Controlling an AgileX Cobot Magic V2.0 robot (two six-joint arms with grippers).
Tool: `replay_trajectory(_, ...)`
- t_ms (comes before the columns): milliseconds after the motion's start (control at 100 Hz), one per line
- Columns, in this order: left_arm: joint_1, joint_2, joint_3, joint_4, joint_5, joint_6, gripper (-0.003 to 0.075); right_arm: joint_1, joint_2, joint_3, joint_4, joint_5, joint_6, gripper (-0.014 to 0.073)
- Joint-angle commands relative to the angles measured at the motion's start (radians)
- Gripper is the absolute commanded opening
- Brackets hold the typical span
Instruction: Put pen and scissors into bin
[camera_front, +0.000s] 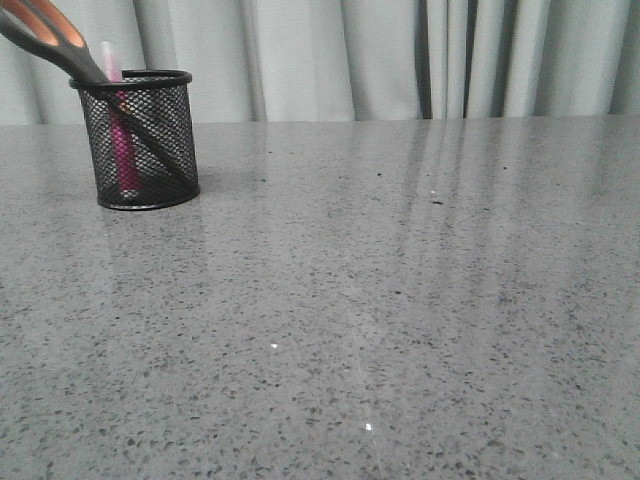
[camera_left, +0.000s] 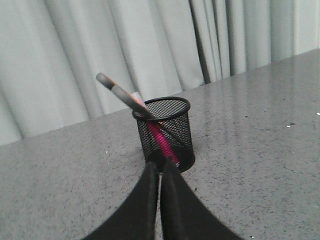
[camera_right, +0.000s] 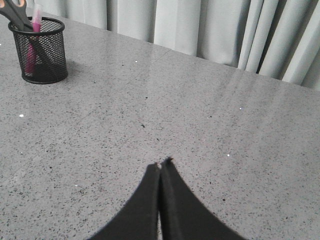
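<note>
The black mesh bin (camera_front: 140, 140) stands at the far left of the table. The pink pen (camera_front: 122, 140) stands inside it, its pale cap above the rim. The scissors (camera_front: 50, 38) lean in the bin with blades down and grey, orange-lined handles sticking out to the upper left. The left wrist view shows the bin (camera_left: 165, 132) with the pen (camera_left: 162, 142) and a scissors handle (camera_left: 122, 94) just beyond my left gripper (camera_left: 160, 165), which is shut and empty. My right gripper (camera_right: 161, 164) is shut and empty over bare table, far from the bin (camera_right: 40, 50).
A grey speckled stone table (camera_front: 380, 300) fills the view. Pale pleated curtains (camera_front: 400, 55) hang behind its far edge. Neither arm shows in the front view.
</note>
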Motion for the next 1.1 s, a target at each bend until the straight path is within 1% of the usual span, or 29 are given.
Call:
replay_trajectory(0,0.07,0.015,0.076,-0.131,-0.191,0.029,-0.0019,-0.003,0.008,-0.024,-0.031,-0.062,-0.005,-0.006)
replay_trajectory(100,0.127,0.015,0.145,-0.131,-0.186,0.029,-0.0019,-0.003,0.008,-0.024,-0.031,-0.062,-0.005,-0.006)
replay_trajectory(170,0.151,0.013,0.192,-0.131,-0.186,0.029,-0.0019,-0.003,0.008,-0.024,-0.031,-0.062,-0.005,-0.006)
replay_trajectory(240,0.167,0.005,0.223,-0.139,-0.154,0.029,-0.0019,-0.003,0.008,-0.024,-0.031,-0.062,-0.005,-0.006)
replay_trajectory(310,0.18,-0.012,0.221,-0.176,-0.039,0.029,-0.0019,-0.003,0.008,-0.024,-0.031,-0.062,-0.005,-0.006)
replay_trajectory(400,0.2,-0.039,0.221,-0.175,0.057,0.029,-0.0019,-0.003,0.008,-0.024,-0.031,-0.062,-0.005,-0.006)
replay_trajectory(510,0.231,-0.101,0.223,-0.178,0.097,0.029,-0.0019,-0.003,0.008,-0.024,-0.031,-0.062,-0.005,-0.006)
replay_trajectory(670,0.267,-0.109,0.223,-0.178,0.093,0.029,-0.0019,-0.003,0.008,-0.024,-0.029,-0.062,-0.005,-0.006)
replay_trajectory(1090,0.267,-0.109,0.223,-0.178,0.093,0.029,-0.0019,-0.003,0.008,-0.024,-0.029,-0.062,-0.005,-0.006)
